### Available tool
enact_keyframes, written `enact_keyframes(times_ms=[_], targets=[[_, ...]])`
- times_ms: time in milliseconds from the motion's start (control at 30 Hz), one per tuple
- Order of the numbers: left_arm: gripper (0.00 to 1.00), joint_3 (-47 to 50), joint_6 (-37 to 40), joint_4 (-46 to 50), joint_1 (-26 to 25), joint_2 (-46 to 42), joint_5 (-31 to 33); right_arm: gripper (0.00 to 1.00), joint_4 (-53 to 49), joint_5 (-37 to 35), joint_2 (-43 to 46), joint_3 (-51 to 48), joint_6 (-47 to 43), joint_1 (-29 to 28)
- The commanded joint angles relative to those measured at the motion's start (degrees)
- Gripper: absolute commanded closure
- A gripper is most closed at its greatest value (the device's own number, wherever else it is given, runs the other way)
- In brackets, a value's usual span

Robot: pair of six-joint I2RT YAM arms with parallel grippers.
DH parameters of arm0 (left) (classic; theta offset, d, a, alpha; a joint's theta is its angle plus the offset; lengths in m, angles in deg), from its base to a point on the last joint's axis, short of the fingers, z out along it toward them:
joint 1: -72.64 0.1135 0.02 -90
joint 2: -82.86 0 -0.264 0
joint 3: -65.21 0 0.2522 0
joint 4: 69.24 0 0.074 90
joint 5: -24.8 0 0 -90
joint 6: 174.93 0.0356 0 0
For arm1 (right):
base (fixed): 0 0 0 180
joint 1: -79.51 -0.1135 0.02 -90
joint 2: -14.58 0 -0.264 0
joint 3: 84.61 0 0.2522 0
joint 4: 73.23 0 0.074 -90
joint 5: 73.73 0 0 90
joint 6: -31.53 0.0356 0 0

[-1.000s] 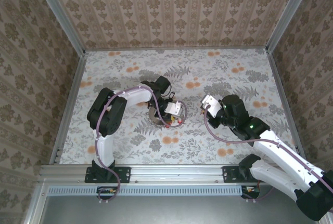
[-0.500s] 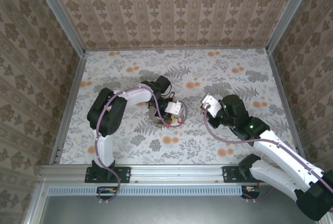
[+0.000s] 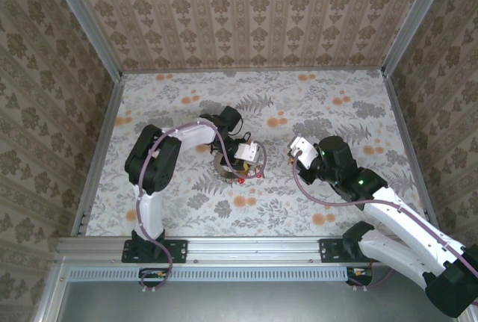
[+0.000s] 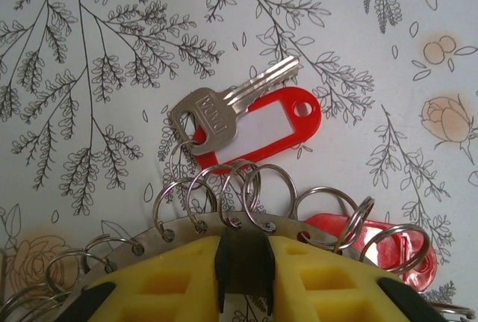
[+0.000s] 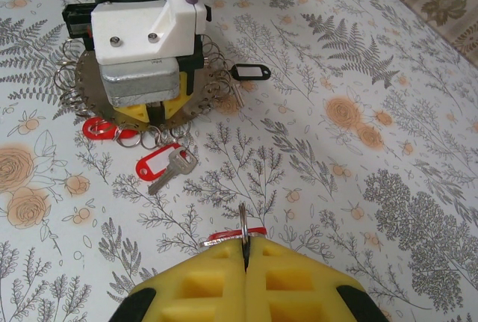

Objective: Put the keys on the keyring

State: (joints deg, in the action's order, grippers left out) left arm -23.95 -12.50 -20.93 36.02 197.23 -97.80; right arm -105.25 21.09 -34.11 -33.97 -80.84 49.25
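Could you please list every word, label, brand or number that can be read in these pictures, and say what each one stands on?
Nothing can be quoted with confidence.
On the silver key: raised letters on its head, too blurred to read.
On the red tag: its white label insert is blank.
On the black tag: its white insert is too small to tell whether anything is written there.

The left pincer (image 3: 244, 166) has edged slightly farther back, uncovering the keys (image 3: 258, 175).
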Motion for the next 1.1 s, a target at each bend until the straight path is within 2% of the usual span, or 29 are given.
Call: enact_keyframes(times_ms=[0,300,333,567,833,1067], targets=[[0.76,-0.6,0.5,1.2,-0.1,0.6,-2.6,1.0,0.2,-0.6,0.8,0.0,0.0,0.1],[0.75,0.3,-1.9,1.5,-0.4,-0.7,-3.9,1.0,0.2,-0.5,0.6,0.0,0.0,0.2],[0.74,0.3,-1.9,1.9,-0.4,-0.8,-5.6,1.0,0.3,-0.5,0.6,0.0,0.0,0.2],[0.74,0.3,-2.5,3.2,-0.5,-0.6,-5.6,1.0,0.4,-0.4,0.7,-0.1,0.0,0.1],[0.73,-1.1,-2.6,5.6,-1.3,1.1,-4.7,1.0,0.4,-0.5,0.9,-0.1,0.0,0.2],[0.71,-1.7,-3.9,5.0,-2.4,2.4,-0.2,1.0,0.6,-0.4,1.0,-0.1,-0.1,0.2]])
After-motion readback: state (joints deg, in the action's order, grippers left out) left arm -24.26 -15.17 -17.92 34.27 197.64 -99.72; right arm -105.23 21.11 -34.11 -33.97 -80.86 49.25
